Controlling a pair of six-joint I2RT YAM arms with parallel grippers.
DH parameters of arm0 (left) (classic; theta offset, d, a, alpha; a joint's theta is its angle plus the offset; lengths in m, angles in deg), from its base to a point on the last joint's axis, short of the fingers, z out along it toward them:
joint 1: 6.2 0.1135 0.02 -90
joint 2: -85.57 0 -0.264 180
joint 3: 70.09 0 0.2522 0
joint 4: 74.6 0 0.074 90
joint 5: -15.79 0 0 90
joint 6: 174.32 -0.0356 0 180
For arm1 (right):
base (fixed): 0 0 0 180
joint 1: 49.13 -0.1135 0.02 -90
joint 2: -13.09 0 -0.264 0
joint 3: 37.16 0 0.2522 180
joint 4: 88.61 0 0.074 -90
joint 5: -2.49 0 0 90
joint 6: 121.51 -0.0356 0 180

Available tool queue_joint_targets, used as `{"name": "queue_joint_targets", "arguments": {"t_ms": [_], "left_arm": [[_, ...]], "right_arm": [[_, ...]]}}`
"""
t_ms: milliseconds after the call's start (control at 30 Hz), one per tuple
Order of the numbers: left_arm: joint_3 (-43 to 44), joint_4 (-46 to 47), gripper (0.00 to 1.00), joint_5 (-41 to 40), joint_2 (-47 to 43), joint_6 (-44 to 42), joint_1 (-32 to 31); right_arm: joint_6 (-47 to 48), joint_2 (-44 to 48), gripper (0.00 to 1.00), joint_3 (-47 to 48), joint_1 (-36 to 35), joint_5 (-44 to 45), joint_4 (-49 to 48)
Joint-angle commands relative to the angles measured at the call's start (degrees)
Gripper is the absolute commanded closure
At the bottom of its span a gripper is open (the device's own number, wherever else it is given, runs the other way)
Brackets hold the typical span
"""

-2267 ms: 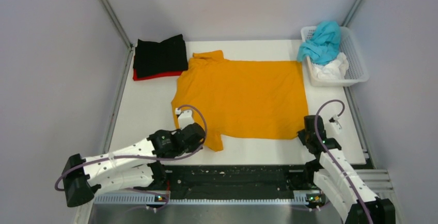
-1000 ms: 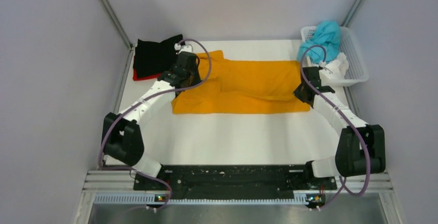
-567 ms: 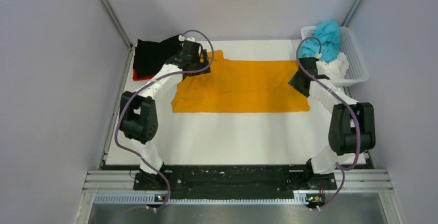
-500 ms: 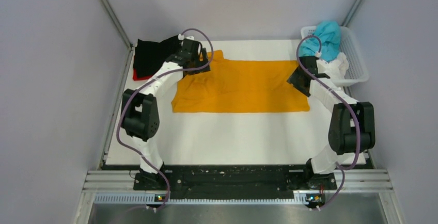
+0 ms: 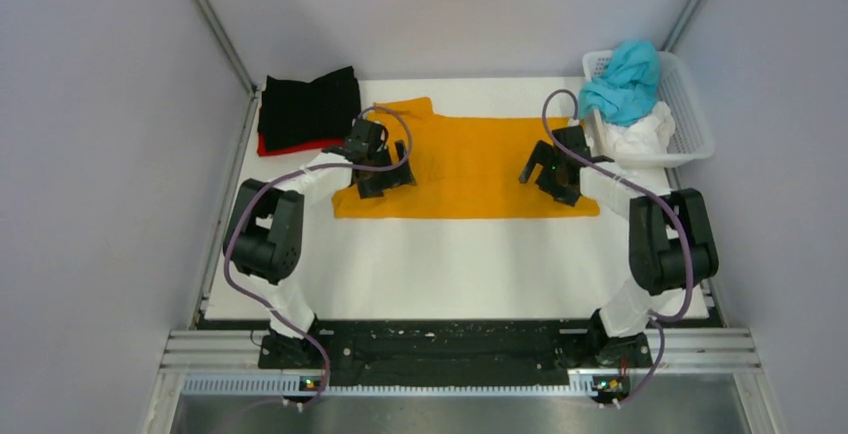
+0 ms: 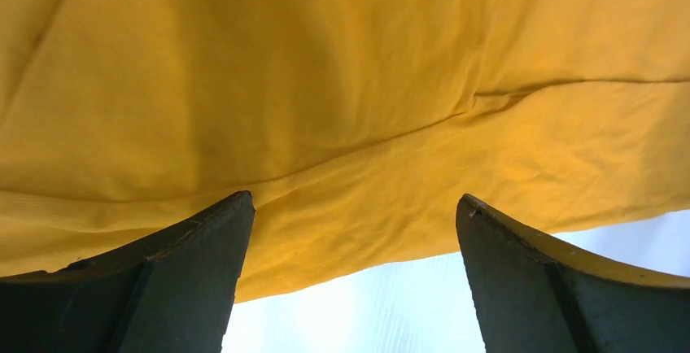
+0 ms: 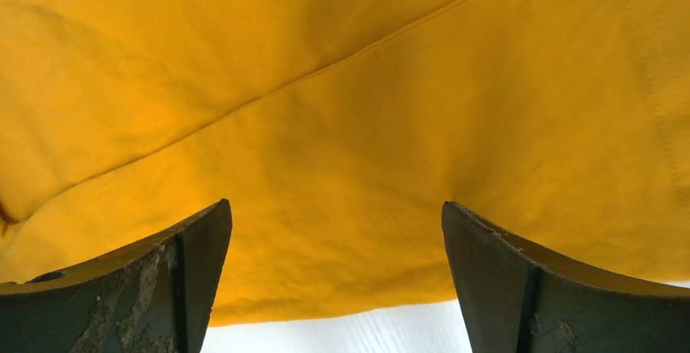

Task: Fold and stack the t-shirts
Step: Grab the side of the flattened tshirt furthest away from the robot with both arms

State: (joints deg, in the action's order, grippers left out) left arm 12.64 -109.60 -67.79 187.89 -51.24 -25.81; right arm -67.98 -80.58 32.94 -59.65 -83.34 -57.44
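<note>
Lying folded into a long flat band across the far half of the white table [image 5: 450,264], the orange t-shirt [image 5: 470,159] has its collar at the far left. The left gripper [image 5: 388,179] hangs low over the shirt's left end and the right gripper [image 5: 545,176] over its right end. Both wrist views show the fingers spread wide, with cloth beneath them and nothing pinched between. At the far left corner a folded black t-shirt [image 5: 310,106] rests on a red t-shirt [image 5: 290,145]. The teal t-shirt [image 5: 625,79] and white t-shirt [image 5: 640,136] sit bunched in the basket [image 5: 690,104].
</note>
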Motion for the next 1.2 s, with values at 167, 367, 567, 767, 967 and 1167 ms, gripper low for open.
{"name": "queue_joint_targets", "arguments": {"t_ms": [167,367,567,767,967,1167], "left_arm": [[-13.2,7.4,0.01,3.6,-3.9,5.6,-0.5],[-27.3,8.5,0.01,0.9,-15.6,11.0,-6.3],[-34.2,-0.6,0.01,-11.6,-27.4,23.0,-18.9],[-40.3,-6.0,0.01,-11.5,-36.7,31.2,-23.0],[-37.3,-11.0,0.01,-12.2,-40.4,32.0,-24.4],[-30.0,-4.4,0.01,-18.6,-37.9,26.9,-23.7]], "right_arm": [[0.4,-0.3,0.01,-9.1,-0.4,-0.9,-2.2],[-3.9,12.1,0.01,-21.1,-0.4,-0.9,2.0],[-7.1,29.3,0.01,-28.9,-0.4,1.4,12.1],[-14.5,44.5,0.02,-36.0,-0.6,-0.1,18.2],[-15.6,50.7,0.02,-33.4,-0.6,1.4,22.8],[-13.0,46.1,0.02,-26.5,-0.6,1.6,18.5]]}}
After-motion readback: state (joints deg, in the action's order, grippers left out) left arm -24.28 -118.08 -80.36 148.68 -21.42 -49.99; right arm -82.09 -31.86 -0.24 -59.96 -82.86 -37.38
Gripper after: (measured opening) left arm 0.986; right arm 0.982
